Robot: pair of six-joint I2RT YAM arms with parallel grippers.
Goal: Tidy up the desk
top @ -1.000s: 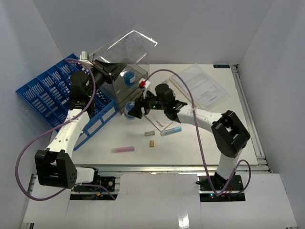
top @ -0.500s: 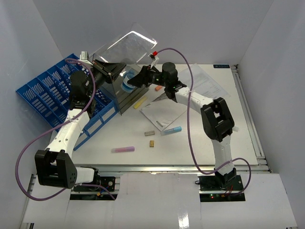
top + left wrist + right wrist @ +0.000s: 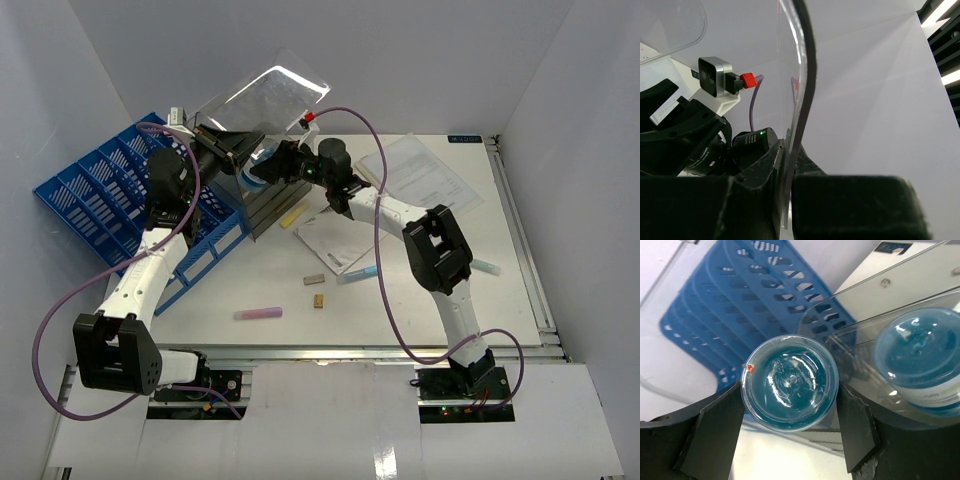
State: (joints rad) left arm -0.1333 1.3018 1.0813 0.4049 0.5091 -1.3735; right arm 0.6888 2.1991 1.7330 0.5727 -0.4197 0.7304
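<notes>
Your white bench (image 3: 400, 315) is big, flat and smooth, with a metal rail along its edge, and it sits under everything here. I think the tidy-up is only partly done.

The blue plastic file rack (image 3: 90, 200), full of slots, lies left of the clear bin (image 3: 262, 205). The bin has thin, hard, see-through walls. Your left hand (image 3: 787, 170) is clenched on the edge of its shiny lid (image 3: 265, 95) and holds it up above the bin.

White paper sheets (image 3: 425, 180) lie flat to the right of the bin and look like they need sorting.

Your right hand (image 3: 790, 405) is grasping a round blue tub (image 3: 789, 382) with a glossy clear top, right at the bin's open side. A second tub (image 3: 920, 357) just like it sits inside the bin, so that one looks done.

In front of the bin, loose bits wait: a pink stick (image 3: 258, 313), a light blue stick (image 3: 358, 272), a yellow stick (image 3: 293, 217) close to the bin, and a tiny gold block (image 3: 319, 300).
</notes>
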